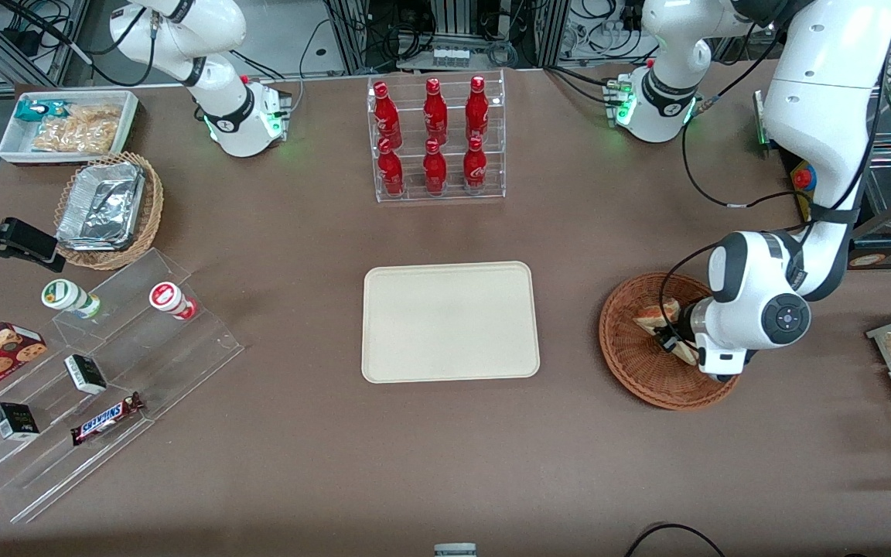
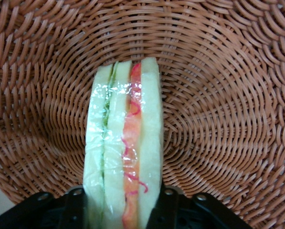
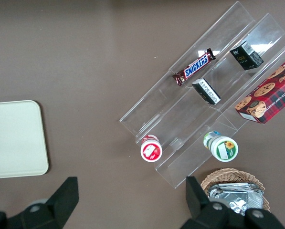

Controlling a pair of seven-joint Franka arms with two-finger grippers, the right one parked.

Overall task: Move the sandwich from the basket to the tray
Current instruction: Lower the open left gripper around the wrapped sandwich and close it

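Table (image 1: 298,433): brown, wide. Cream-beige tray (image 1: 449,321) flat at its middle, nothing on it. Reddish-brown wicker basket (image 1: 631,348) beside the tray, toward the working arm's end of the table, apart from it. Left end effector (image 1: 674,340) down inside the basket; fingers (image 2: 75,210) sit against both bread faces of the wrapped sandwich (image 2: 125,148), pinching it. Sandwich rests in the basket, its red-orange and green filling edge facing the wrist camera.
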